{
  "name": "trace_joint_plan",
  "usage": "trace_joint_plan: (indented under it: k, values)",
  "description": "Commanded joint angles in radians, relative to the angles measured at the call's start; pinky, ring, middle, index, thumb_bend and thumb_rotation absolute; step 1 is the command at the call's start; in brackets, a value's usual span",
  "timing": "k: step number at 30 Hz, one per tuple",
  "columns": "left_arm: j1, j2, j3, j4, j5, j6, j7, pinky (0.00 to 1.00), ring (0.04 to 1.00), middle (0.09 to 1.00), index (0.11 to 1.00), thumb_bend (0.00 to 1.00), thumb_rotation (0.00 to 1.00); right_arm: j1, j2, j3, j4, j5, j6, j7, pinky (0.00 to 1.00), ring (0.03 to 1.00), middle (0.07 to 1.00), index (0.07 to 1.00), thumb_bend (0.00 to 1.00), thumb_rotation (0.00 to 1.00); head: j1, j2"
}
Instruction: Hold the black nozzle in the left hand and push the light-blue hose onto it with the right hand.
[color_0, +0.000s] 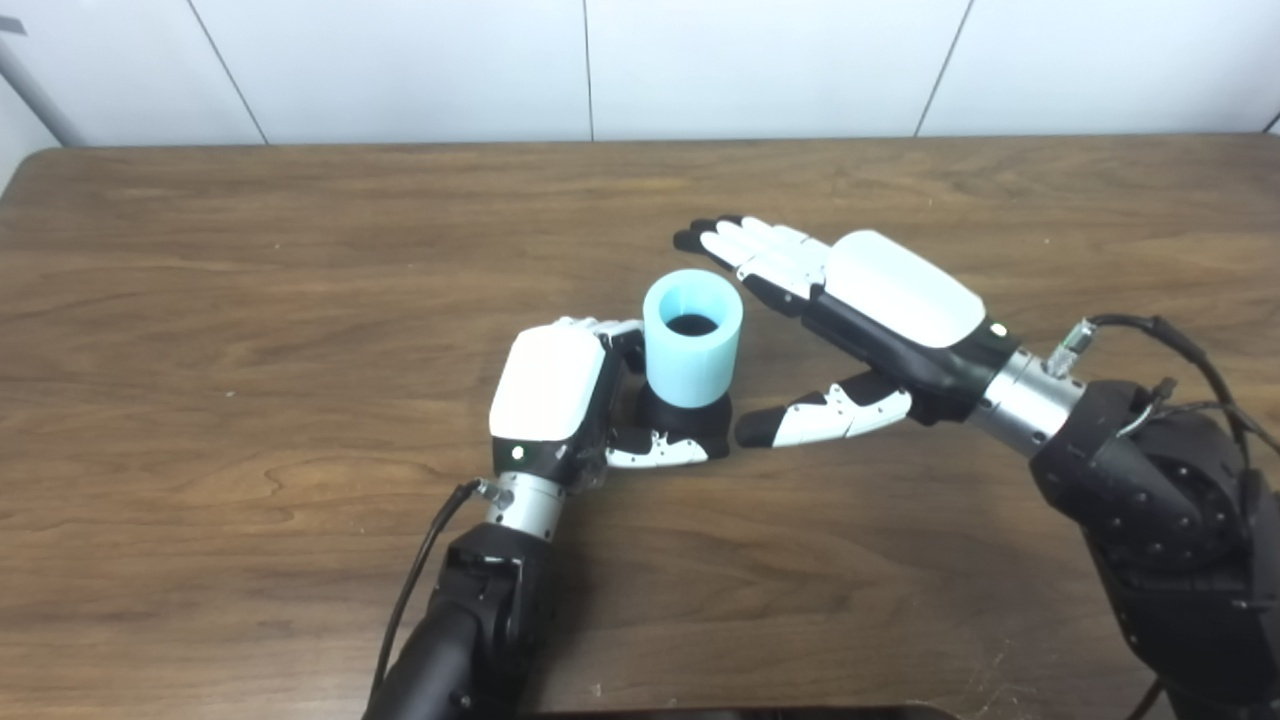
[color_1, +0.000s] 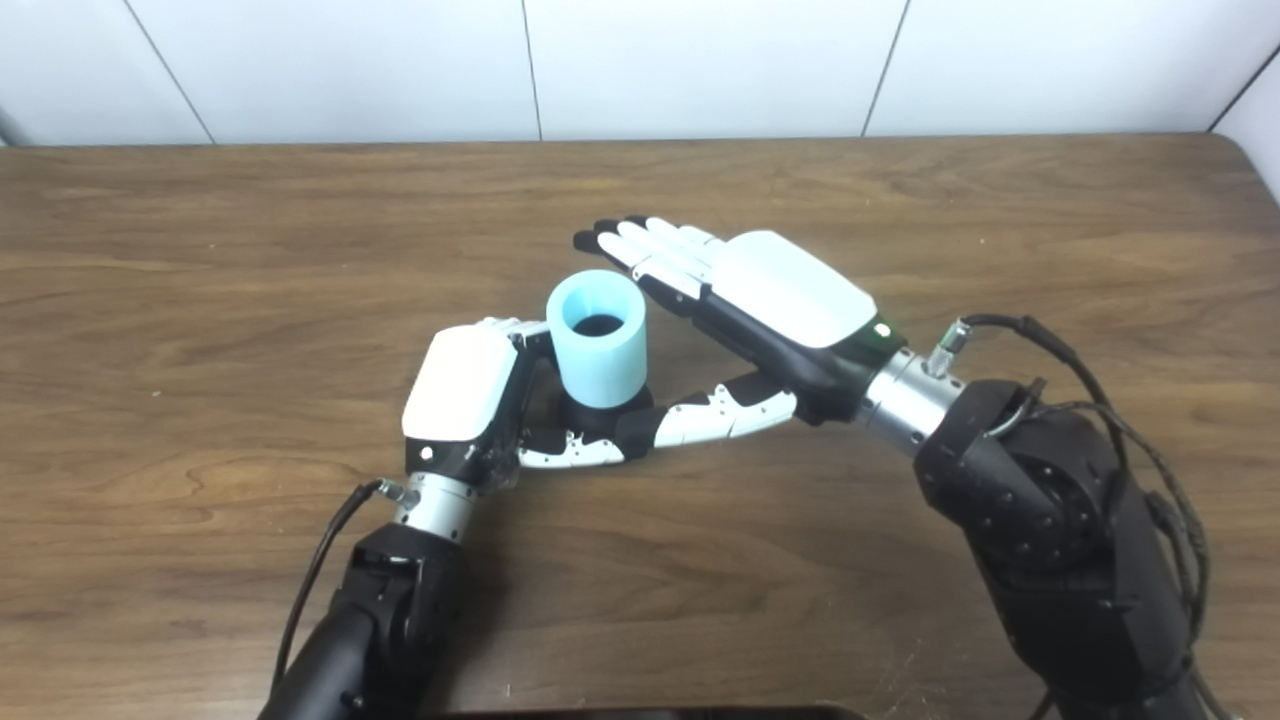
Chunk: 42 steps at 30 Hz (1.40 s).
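The light-blue hose (color_0: 692, 338), a short upright tube, sits on top of the black nozzle (color_0: 690, 418) near the middle of the wooden table (color_0: 300, 250). My left hand (color_0: 560, 400) is shut on the black nozzle, fingers behind it and thumb in front. To the right of the hose my right hand (color_0: 850, 310) is open, its fingers (color_0: 745, 240) stretched flat past the hose's far side and its thumb low by the nozzle. It is apart from the hose. In the right eye view the hose (color_1: 598, 335) shows a dark opening at its top.
A white panelled wall (color_0: 640, 60) runs behind the table's far edge. A loose black cable (color_0: 1180, 350) loops over my right wrist. Bare wood lies to the left and behind the hands.
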Motion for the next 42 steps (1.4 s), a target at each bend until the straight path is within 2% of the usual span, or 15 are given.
trace_joint_plan:
  k: [1, 4, 8, 17, 22, 24, 26, 29, 32, 35, 39, 42]
  values:
    - [-0.004, 0.024, 0.002, -0.001, 0.036, 0.018, -0.036, 0.84, 0.741, 0.731, 0.715, 0.89, 0.22, -0.005, -0.006, -0.015, -0.002, 0.009, -0.009, -0.038, 0.94, 1.0, 1.0, 1.0, 0.55, 1.0, 0.004, 0.001]
    - [-0.012, 0.022, 0.01, -0.02, 0.039, 0.023, -0.061, 0.87, 0.792, 0.796, 0.784, 0.95, 0.27, -0.001, -0.008, -0.01, 0.006, 0.003, -0.005, -0.043, 0.94, 1.0, 1.0, 1.0, 0.56, 1.0, 0.01, -0.003]
    - [-0.028, 0.028, 0.019, -0.048, 0.055, 0.027, -0.093, 0.86, 0.81, 0.812, 0.801, 0.99, 0.3, 0.0, -0.004, -0.013, 0.014, -0.008, -0.004, -0.056, 0.96, 1.0, 1.0, 1.0, 0.59, 1.0, 0.019, -0.003]
    - [-0.043, 0.05, 0.045, -0.126, 0.062, 0.027, -0.179, 0.93, 0.858, 0.846, 0.845, 1.0, 0.34, 0.0, 0.002, -0.007, 0.036, -0.018, -0.009, -0.083, 0.98, 1.0, 1.0, 1.0, 0.58, 1.0, 0.03, -0.007]
    - [-0.053, 0.064, 0.073, -0.168, 0.055, 0.021, -0.208, 0.88, 0.841, 0.825, 0.823, 1.0, 0.35, 0.005, 0.004, -0.006, 0.046, -0.023, -0.01, -0.096, 0.98, 1.0, 1.0, 1.0, 0.57, 1.0, 0.034, -0.011]
    - [-0.059, 0.071, 0.08, -0.18, 0.059, 0.018, -0.221, 0.91, 0.846, 0.828, 0.83, 1.0, 0.36, 0.008, 0.004, -0.007, 0.049, -0.025, -0.01, -0.1, 0.98, 1.0, 1.0, 1.0, 0.57, 1.0, 0.034, -0.011]
    - [-0.068, 0.083, 0.088, -0.196, 0.065, 0.014, -0.242, 0.97, 0.884, 0.869, 0.868, 1.0, 0.38, 0.01, 0.004, -0.007, 0.049, -0.032, -0.006, -0.1, 0.98, 1.0, 1.0, 1.0, 0.58, 1.0, 0.036, -0.013]
    - [-0.08, 0.102, 0.104, -0.212, 0.059, 0.002, -0.251, 1.0, 0.92, 0.899, 0.888, 1.0, 0.38, 0.012, 0.001, -0.011, 0.051, -0.033, -0.005, -0.102, 0.98, 1.0, 1.0, 1.0, 0.58, 1.0, 0.038, -0.015]
    - [-0.088, 0.124, 0.128, -0.232, 0.049, -0.012, -0.262, 1.0, 0.923, 0.899, 0.898, 1.0, 0.4, 0.021, 0.004, -0.023, 0.058, -0.029, -0.004, -0.119, 0.97, 1.0, 1.0, 1.0, 0.59, 1.0, 0.036, -0.018]
    - [-0.089, 0.139, 0.169, -0.281, 0.014, -0.005, -0.319, 0.98, 0.92, 0.901, 0.905, 1.0, 0.42, 0.031, 0.002, -0.033, 0.062, -0.026, 0.004, -0.128, 0.97, 1.0, 1.0, 1.0, 0.59, 1.0, 0.032, -0.019]
    - [-0.084, 0.161, 0.25, -0.368, -0.082, 0.026, -0.42, 0.96, 0.92, 0.908, 0.913, 1.0, 0.39, 0.055, 0.009, -0.053, 0.071, -0.021, 0.023, -0.148, 0.94, 0.987, 0.985, 0.991, 0.54, 1.0, 0.032, -0.019]
    - [-0.071, 0.179, 0.32, -0.4, -0.19, 0.046, -0.466, 0.96, 0.923, 0.917, 0.923, 1.0, 0.4, 0.083, 0.04, -0.086, 0.099, 0.016, 0.048, -0.191, 0.91, 0.965, 0.974, 0.979, 0.51, 1.0, 0.017, -0.028]
